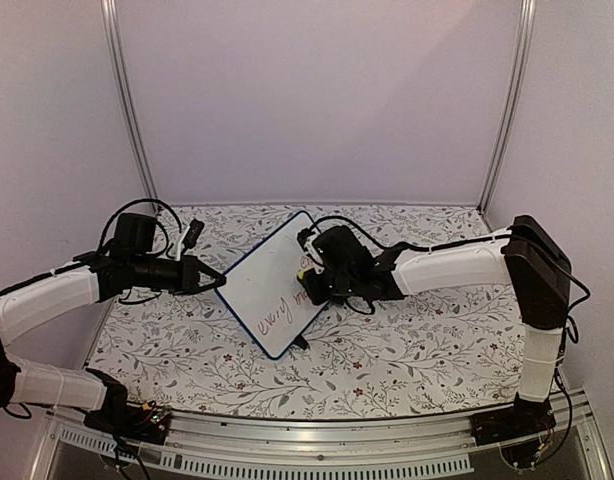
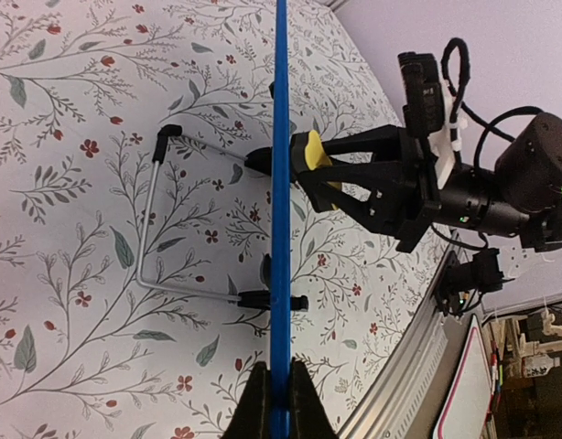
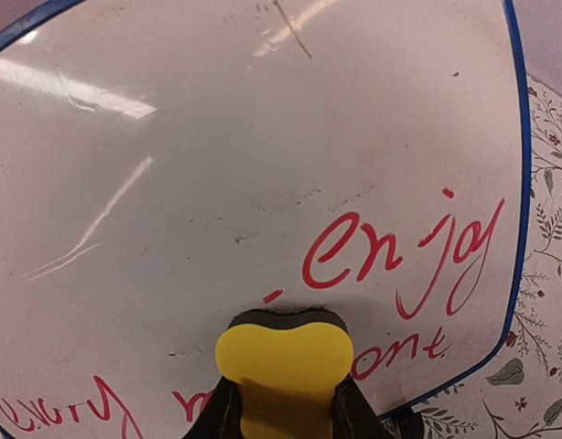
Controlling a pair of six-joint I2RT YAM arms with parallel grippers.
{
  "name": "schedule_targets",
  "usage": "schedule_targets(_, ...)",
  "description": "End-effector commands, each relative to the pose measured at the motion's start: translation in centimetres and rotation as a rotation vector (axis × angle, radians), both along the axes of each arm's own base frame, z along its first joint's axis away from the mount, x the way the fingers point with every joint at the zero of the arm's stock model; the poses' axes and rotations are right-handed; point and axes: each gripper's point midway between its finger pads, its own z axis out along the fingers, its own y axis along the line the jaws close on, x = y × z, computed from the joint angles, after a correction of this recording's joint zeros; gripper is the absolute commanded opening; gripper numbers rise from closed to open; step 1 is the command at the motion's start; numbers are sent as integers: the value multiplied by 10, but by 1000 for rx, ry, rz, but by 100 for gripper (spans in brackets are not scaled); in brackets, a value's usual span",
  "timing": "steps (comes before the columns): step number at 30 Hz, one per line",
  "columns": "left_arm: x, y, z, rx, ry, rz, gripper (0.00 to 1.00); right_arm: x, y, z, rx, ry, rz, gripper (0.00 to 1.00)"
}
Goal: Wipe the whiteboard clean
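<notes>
Whiteboard [image 1: 275, 282] stood tilted near the middle of the table [image 1: 407, 340]
Top view: its long axis ran near-left to far-right, face toward the right gripper [image 1: 309, 272]. Left wrist: the left gripper [image 2: 280, 402] was clamped on its blue frame, with a wire stand [image 2: 148, 229] behind. Right wrist: jaws pinched a yellow eraser [image 3: 283, 361] against red writing [image 3: 400, 251]

Soft even light, views sharp; white glare streaks cross the whiteboard [image 3: 253, 183]
</notes>
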Motion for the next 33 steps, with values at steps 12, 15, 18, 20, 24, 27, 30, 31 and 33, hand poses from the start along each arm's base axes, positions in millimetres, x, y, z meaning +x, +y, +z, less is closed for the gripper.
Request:
schedule_targets(12,-4,-6,10,-32,-43,-47,0,-1,-8,0,-13,16,-11,20)
schedule_targets(15,-4,-6,10,-31,-42,-47,0,7,-3,11,-5,-8,-18,20)
schedule_targets(18,-4,-6,10,-32,-43,-47,0,15,0,19,4,-22,-20,20)
schedule_targets(20,-5,-6,10,-32,-42,-47,0,19,4,23,7,-28,-21,21)
schedule_targets(24,-5,-6,10,-32,-43,-49,0,24,8,28,11,-38,-17,21)
schedule_targets(27,-5,-6,11,-33,-44,-48,0,25,10,27,7,-36,-15,21)
schedule_targets(30,-5,-6,11,-33,-44,-49,0,24,9,22,0,-28,-12,21)
schedule_targets(31,-5,-6,11,-33,-43,-48,0,23,9,18,-5,-23,-12,21)
schedule_targets(33,-5,-6,11,-33,-43,-49,0,21,6,11,-16,-11,-14,21)
